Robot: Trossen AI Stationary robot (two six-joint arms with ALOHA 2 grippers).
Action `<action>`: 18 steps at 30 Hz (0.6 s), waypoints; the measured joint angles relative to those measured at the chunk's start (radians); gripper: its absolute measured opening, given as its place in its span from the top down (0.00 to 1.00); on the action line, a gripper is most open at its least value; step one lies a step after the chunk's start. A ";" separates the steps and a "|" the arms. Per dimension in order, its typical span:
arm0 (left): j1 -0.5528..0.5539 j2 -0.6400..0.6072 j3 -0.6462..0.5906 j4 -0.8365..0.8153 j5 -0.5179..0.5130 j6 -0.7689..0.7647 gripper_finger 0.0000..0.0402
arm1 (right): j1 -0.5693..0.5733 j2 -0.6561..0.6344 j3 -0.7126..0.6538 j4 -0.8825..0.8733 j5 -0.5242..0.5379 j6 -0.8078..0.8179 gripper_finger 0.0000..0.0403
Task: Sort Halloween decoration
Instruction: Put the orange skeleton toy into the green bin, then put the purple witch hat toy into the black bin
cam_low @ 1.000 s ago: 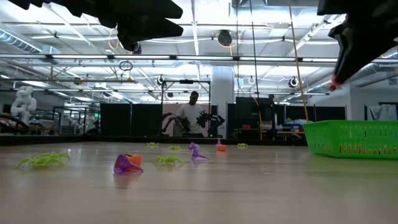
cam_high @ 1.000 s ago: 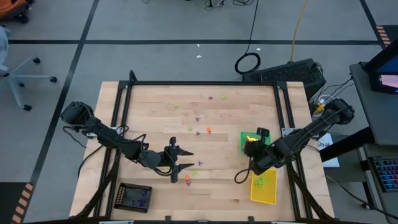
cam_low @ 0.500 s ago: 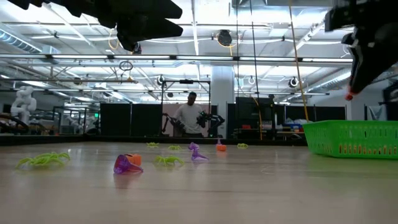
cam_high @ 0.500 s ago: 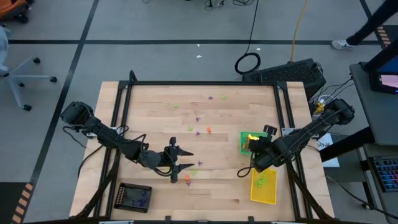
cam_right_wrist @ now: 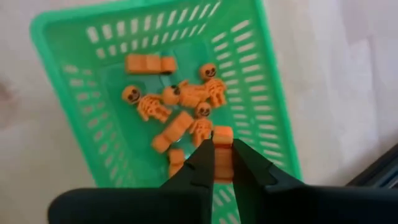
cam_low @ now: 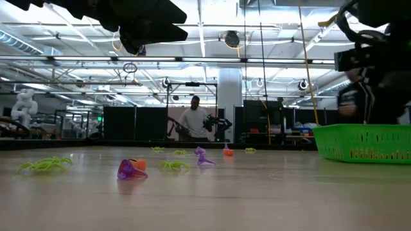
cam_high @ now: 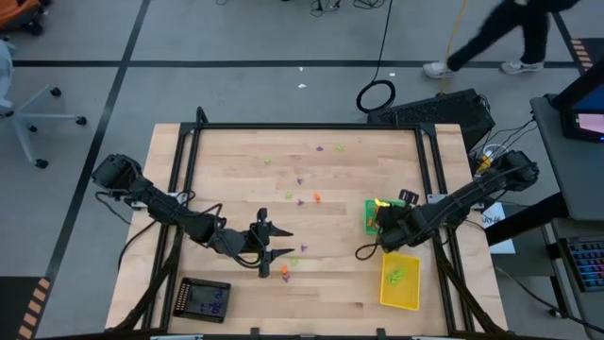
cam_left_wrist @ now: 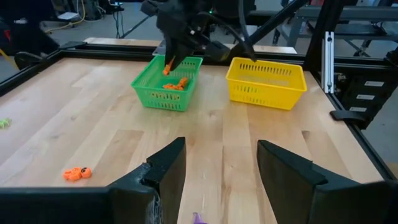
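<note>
Now right end effector (cam_right_wrist: 222, 157) clenched on orange trinket (cam_right_wrist: 222, 149) — long axis along fingers — above green tray (cam_right_wrist: 273, 81).

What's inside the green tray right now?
The green tray holds a heap of orange skeleton trinkets. The right claw, shut on an orange trinket, hangs above the tray and hides part of its floor.

Bright, even light from ceiling strip lamps (cam_low: 192, 38) washes the pale counter (cam_high: 236, 189) with only soft shadows, the low view silhouettes the arms black against the glare, and the dark fingers (cam_right_wrist: 205, 163) sit fairly sharp while the green basket (cam_right_wrist: 74, 37) beyond them looks blurred.
</note>
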State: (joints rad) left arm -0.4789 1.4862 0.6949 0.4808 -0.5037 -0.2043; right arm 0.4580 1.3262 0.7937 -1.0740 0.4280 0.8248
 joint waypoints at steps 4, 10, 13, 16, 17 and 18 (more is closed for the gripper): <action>0.000 0.000 0.000 0.000 0.002 0.000 0.52 | -0.002 -0.005 0.000 0.008 0.016 0.024 0.87; 0.001 0.000 0.000 0.000 -0.003 0.001 0.52 | -0.001 -0.021 0.000 0.016 0.017 0.025 0.71; 0.005 0.000 0.000 -0.002 -0.038 0.004 0.52 | 0.010 -0.034 0.000 0.021 0.017 0.033 0.66; 0.013 0.000 0.000 -0.016 -0.072 0.009 0.52 | 0.033 -0.056 0.010 0.024 0.021 0.067 0.65; 0.017 0.000 0.000 -0.026 -0.077 0.009 0.52 | 0.044 -0.063 0.017 0.029 0.032 0.081 0.66; 0.021 0.000 0.000 -0.035 -0.081 0.008 0.52 | 0.056 -0.070 0.024 0.031 0.047 0.097 0.66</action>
State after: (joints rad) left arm -0.4578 1.4864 0.6949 0.4461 -0.5844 -0.1963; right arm 0.5144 1.2560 0.8181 -1.0429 0.4751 0.9216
